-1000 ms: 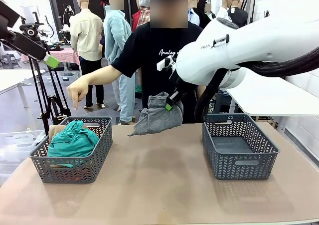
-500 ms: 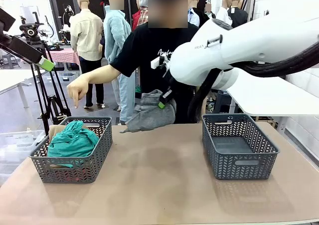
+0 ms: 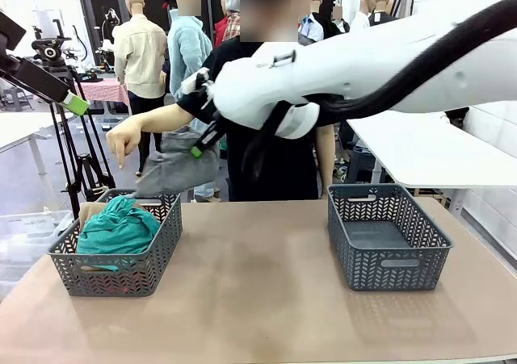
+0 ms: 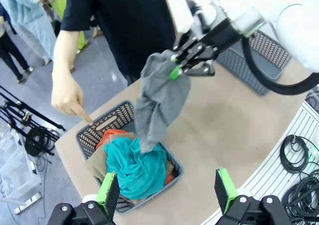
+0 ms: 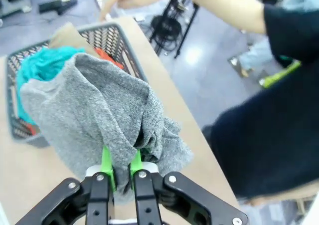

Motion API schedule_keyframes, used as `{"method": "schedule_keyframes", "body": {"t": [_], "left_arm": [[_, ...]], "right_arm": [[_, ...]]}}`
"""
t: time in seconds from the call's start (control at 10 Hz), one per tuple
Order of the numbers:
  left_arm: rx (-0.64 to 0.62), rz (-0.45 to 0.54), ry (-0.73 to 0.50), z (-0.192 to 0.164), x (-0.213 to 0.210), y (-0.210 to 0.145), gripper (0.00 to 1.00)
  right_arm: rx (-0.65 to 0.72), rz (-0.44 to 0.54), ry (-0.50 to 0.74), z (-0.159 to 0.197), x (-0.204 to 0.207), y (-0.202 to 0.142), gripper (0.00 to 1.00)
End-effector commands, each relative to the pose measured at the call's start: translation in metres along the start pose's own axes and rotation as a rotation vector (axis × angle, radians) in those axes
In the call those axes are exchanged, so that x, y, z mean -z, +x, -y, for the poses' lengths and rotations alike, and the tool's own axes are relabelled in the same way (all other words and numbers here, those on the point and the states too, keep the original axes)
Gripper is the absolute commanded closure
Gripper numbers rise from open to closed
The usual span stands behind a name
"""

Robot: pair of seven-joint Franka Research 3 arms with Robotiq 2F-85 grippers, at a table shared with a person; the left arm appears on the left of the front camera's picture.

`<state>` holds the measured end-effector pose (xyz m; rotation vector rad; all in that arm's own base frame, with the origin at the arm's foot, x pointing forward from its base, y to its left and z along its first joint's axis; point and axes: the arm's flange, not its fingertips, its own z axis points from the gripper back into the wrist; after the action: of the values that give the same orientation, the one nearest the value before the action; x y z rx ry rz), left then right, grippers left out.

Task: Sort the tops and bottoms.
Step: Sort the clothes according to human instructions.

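Grey garment (image 3: 172,170): soft, heathered knit, bunched into folds and hanging in the air from the right gripper (image 3: 196,149), whose jaws are clamped together on a pinch of the cloth. In the left wrist view it hangs directly above the left basket (image 3: 117,247), its lowest fold near the pile. Teal-green garment (image 3: 118,225): crumpled on top of that basket's pile, with the tan-beige garment (image 4: 96,161) at its side and the orange-red garment (image 4: 110,135) showing beneath. Right basket (image 3: 388,233): dark grey plastic with a pierced wall, standing well apart on the brown counter (image 3: 258,299). The person's hand (image 3: 123,145) points down beside the left basket. Left gripper (image 4: 167,192): raised above the left basket, jaws apart and holding nothing.
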<state>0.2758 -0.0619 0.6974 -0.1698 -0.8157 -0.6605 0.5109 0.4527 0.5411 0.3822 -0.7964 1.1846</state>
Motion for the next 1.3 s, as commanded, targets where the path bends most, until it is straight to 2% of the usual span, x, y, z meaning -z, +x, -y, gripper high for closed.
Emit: {"method": "schedule_keyframes", "body": {"t": [0.0,0.1,0.2,0.5,0.6,0.8,1.0,1.2], "left_arm": [[-0.001,0.005,-0.010,-0.001,-0.001,0.000,0.00],[-0.001,0.005,-0.010,-0.001,-0.001,0.000,0.00],[-0.001,0.005,-0.010,-0.001,-0.001,0.000,0.00],[-0.001,0.005,-0.010,-0.001,-0.001,0.000,0.00],[-0.001,0.005,-0.010,-0.001,-0.001,0.000,0.00],[-0.001,0.005,-0.010,-0.001,-0.001,0.000,0.00],[-0.001,0.005,-0.010,-0.001,-0.001,0.000,0.00],[-0.001,0.005,-0.010,-0.001,-0.001,0.000,0.00]], "right_arm": [[-0.064,0.038,0.078,0.003,0.041,0.028,1.00],[-0.074,-0.033,0.118,-0.004,0.061,0.032,1.00],[-0.026,0.021,0.035,-0.006,0.022,0.013,1.00],[-0.026,0.021,0.035,-0.006,0.022,0.013,1.00],[-0.048,0.016,0.057,-0.002,0.036,0.018,1.00],[-0.097,0.102,0.044,-0.019,0.063,0.028,1.00],[-0.160,0.106,0.103,-0.026,0.103,0.044,1.00],[-0.167,0.040,0.204,-0.021,0.153,0.049,1.00]]}}
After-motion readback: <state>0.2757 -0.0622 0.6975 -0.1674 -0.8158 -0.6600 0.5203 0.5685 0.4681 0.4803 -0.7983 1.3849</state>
